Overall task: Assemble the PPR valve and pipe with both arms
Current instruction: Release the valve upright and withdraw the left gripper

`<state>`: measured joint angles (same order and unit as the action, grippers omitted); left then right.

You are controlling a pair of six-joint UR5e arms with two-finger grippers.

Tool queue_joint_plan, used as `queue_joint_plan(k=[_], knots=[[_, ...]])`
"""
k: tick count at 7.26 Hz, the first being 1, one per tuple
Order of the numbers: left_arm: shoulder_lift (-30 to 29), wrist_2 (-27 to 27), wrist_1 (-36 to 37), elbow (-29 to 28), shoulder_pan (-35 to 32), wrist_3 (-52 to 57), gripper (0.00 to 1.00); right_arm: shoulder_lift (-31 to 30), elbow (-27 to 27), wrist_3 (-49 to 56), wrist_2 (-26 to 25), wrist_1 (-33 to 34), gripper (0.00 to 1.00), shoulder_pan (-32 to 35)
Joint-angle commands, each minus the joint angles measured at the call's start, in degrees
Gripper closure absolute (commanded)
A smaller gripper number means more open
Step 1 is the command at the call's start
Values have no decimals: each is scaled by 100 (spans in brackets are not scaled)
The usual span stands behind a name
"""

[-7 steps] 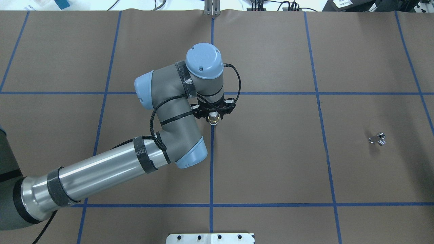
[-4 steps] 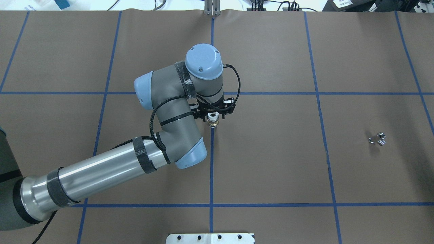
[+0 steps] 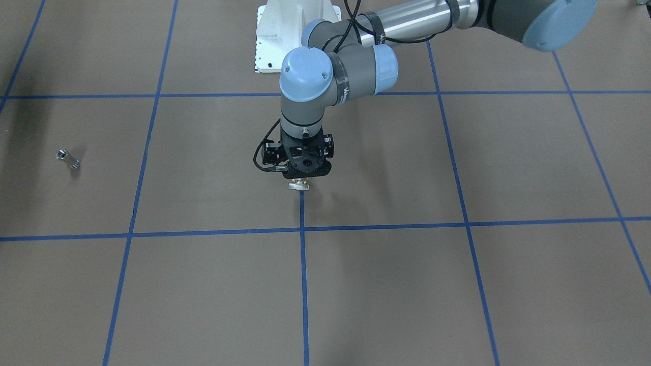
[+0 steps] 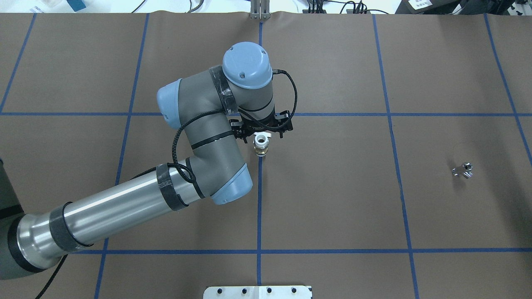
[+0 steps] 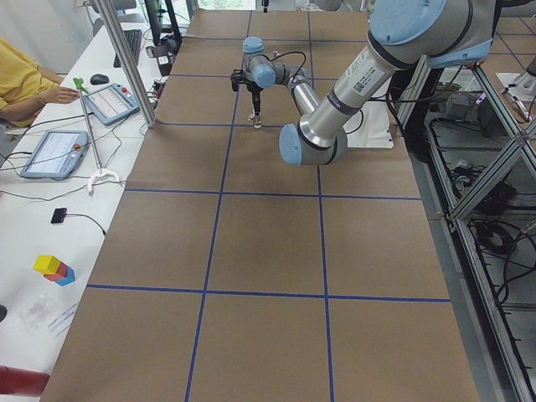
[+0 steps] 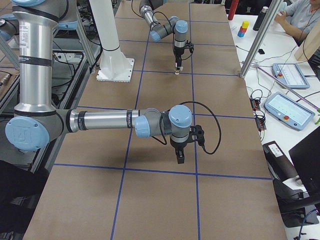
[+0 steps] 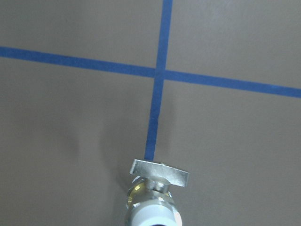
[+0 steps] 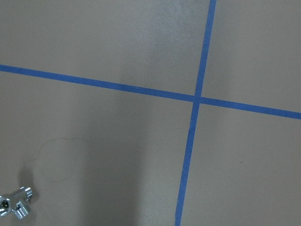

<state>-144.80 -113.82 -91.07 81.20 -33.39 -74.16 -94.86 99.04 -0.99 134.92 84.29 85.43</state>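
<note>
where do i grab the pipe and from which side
Probably across the main barrel of the pipe, coming straight down from above. It lies flat and alone on the table, so the jaws can close across the barrel, turned to miss its side nub.

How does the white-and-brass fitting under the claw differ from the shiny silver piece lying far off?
The white-ended brass valve stands under the open left gripper, white socket up; the chrome pipe stub lies loose on the table. The valve is white and brass; the stub is all silver. Both are small fittings.
</note>
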Motion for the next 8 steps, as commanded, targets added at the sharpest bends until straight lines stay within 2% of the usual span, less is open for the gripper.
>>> queue_joint_plan(k=[1, 2, 3, 4, 5, 7, 8], knots=[[720, -8, 981, 1645, -289, 775, 1, 3, 54, -242, 17, -17, 0, -8], [1430, -8, 1169, 2454, -508, 1450, 1, 3, 202, -531, -9, -17, 0, -121], [2011, -34, 1179, 2932, -841, 2170, 1, 3, 343, -847, -18, -17, 0, -279], [2513, -348, 1188, 3146, -1358, 3030, 1, 3, 475, -1277, -53, -26, 0, -542], [3014, -821, 1188, 3200, -2077, 4196, 1, 3, 668, -1664, -219, -26, 0, -858], [3894, -1211, 1188, 3070, -3387, 6726, 1, -6, 906, -2124, -456, -52, 0, -1473], [4281, -1412, 1179, 2878, -3837, 7783, 1, -84, 907, -2230, -606, -314, 0, -1676]])
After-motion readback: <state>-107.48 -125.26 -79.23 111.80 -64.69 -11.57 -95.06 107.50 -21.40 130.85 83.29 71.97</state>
